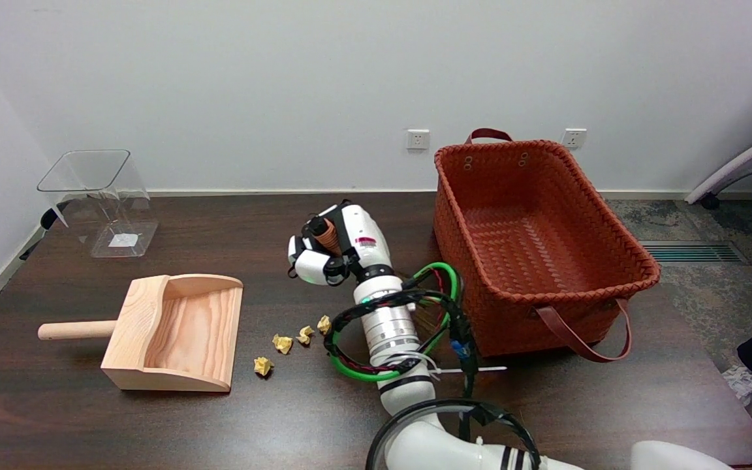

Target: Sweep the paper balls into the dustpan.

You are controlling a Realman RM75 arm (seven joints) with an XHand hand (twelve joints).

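Yellow crumpled paper balls (284, 346) (small) beside wooden dustpan (180, 336).

right arm: reaching in from lower right | right hand (330, 248): fingers curled closed

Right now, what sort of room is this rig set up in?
Probably an office-type room: a dark wooden table against a plain white wall with electrical sockets, and a wheeled chair base on grey carpet at the right.
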